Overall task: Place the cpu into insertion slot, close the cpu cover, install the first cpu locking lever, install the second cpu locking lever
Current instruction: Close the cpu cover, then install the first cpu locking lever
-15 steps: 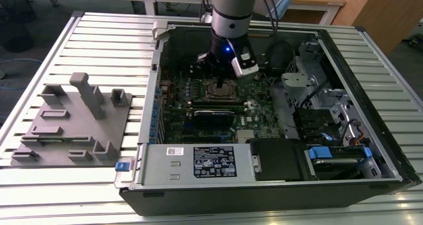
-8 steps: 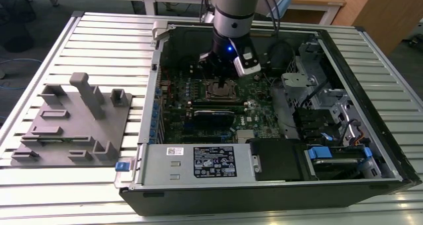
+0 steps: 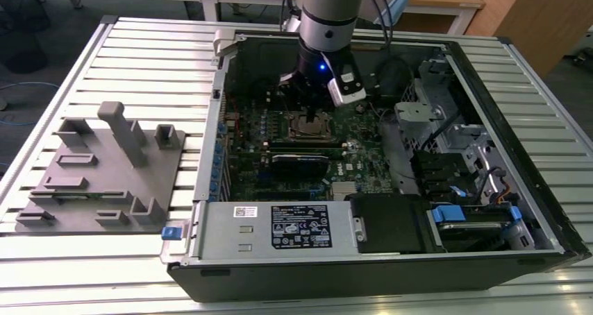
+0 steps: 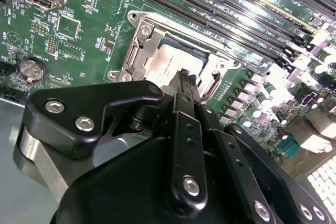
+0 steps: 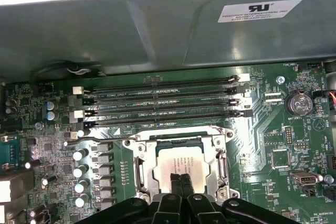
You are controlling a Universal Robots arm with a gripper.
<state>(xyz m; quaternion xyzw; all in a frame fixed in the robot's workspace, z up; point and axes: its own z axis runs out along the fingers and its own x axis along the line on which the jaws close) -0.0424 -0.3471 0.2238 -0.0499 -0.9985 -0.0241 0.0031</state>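
Gripper (image 5: 180, 178) linkage sits in the foreground in both wrist views. Its jaws are pressed together, with the tips over the cpu (image 5: 181, 160); contact cannot be determined. The cpu is seated in the insertion slot (image 5: 178, 141) on the green circuit board (image 5: 273, 129). The cpu cover (image 5: 143, 169) lies down around it. Long memory slots (image 5: 163, 103) run just beside the socket.

Matt silvery-grey metal on the cpu (image 5: 178, 160); brighter, shinier bare metal for the cpu cover (image 5: 142, 172) round it. Glossy green lacquer over the circuit board (image 5: 273, 129). Smooth satin-black finish on the end effector (image 4: 185, 80). Ribbed, dull grey metal for the counter (image 3: 139, 58); matt grey plastic for the fixture (image 3: 102, 183) there.
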